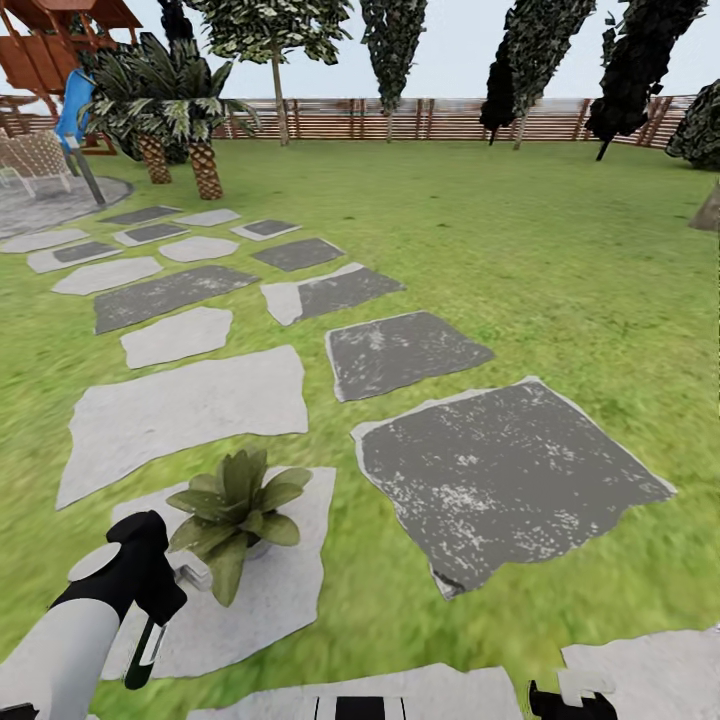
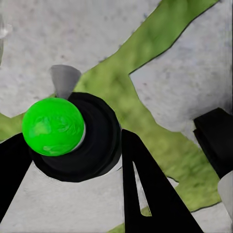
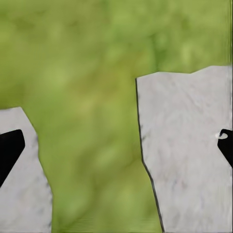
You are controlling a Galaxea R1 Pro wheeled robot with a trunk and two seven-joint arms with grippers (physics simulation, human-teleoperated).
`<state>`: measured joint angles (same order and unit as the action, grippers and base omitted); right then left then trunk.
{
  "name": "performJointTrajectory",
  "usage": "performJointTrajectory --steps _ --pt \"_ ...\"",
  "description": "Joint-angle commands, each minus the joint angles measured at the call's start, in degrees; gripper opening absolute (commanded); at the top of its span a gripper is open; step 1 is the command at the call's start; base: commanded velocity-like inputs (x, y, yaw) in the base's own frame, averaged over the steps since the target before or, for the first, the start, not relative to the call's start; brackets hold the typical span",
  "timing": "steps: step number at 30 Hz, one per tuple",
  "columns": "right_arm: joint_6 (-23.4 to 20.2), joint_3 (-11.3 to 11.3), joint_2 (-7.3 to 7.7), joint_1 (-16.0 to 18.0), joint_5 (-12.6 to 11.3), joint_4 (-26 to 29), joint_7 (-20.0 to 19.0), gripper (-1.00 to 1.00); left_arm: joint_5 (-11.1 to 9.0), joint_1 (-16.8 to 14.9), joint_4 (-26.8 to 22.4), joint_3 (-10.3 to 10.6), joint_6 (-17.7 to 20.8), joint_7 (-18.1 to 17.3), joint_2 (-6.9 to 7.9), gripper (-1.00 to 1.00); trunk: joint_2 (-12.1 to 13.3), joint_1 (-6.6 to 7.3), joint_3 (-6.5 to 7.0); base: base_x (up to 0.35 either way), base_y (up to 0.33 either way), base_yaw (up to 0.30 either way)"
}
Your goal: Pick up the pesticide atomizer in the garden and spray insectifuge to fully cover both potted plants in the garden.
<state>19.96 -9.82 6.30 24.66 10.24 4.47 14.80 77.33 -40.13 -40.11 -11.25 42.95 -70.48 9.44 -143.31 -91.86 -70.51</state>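
One potted plant (image 1: 235, 510), a low rosette of pointed green leaves in a small grey pot (image 1: 259, 548), stands on a pale stepping stone (image 1: 280, 590) at the lower left. Just left of it, my left gripper (image 1: 150, 600) is shut on the pesticide atomizer (image 2: 82, 145), a dark bottle whose top shows bright green. Its pale nozzle (image 1: 192, 574) points toward the plant from close by. My right gripper (image 3: 116, 148) hangs open over grass and stone edges, with nothing between its fingers. The second potted plant is out of view.
Grey stepping stones (image 1: 500, 470) run across the lawn toward a paved patio (image 1: 50, 200) at the far left. Palms (image 1: 180, 110), a wooden play structure (image 1: 60, 45) and a wicker chair (image 1: 35, 160) stand there. A brown slat fence (image 1: 400, 118) with trees closes the back.
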Motion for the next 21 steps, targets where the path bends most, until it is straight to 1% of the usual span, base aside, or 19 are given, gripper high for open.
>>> performJointTrajectory --steps 1,3,7,11,13,14,16,21 --pt "0.16 -0.46 -0.04 0.04 0.58 -0.08 0.13 1.00 0.45 -0.03 -0.10 -0.18 0.47 -0.53 -0.05 -1.00 -0.02 0.01 -0.05 0.000 -0.273 0.000" --pt "0.16 -0.46 -0.06 0.04 0.58 -0.08 0.18 1.00 0.45 -0.01 -0.10 -0.18 0.51 -0.54 -0.08 -1.00 -0.02 0.01 -0.05 0.000 -0.273 0.100" --pt "0.16 -0.46 -0.06 0.04 0.59 -0.08 0.22 1.00 0.43 -0.03 -0.07 -0.29 0.56 -0.54 -0.07 -1.00 -0.02 0.01 -0.05 0.014 -0.273 0.237" --pt "0.16 -0.46 -0.06 0.04 0.57 -0.08 0.23 1.00 0.37 -0.02 -0.06 -1.42 0.56 -0.55 -0.04 -1.00 -0.02 0.01 -0.05 0.192 -0.211 0.274" --pt "0.16 -0.46 -0.06 0.04 0.59 -0.08 0.23 1.00 0.38 0.01 -0.06 -2.33 0.56 -0.54 -0.03 -1.00 -0.02 0.01 -0.05 0.265 -0.135 0.277" --pt "0.16 -0.46 -0.06 0.04 0.58 -0.08 0.23 1.00 0.41 0.03 -0.04 -2.47 0.56 -0.54 -0.03 -1.00 -0.02 0.01 -0.05 0.256 -0.094 0.277" --pt "0.16 -0.46 -0.06 0.04 0.60 -0.08 0.21 1.00 0.44 0.13 0.01 -2.41 0.52 -0.54 -0.03 -1.00 -0.02 0.01 -0.05 0.149 -0.039 0.277" --pt "0.16 -0.46 -0.06 0.04 0.57 -0.08 0.23 1.00 0.50 0.85 0.64 -2.37 0.47 -0.39 0.47 -1.00 -0.02 0.01 -0.05 0.022 -0.006 0.275"
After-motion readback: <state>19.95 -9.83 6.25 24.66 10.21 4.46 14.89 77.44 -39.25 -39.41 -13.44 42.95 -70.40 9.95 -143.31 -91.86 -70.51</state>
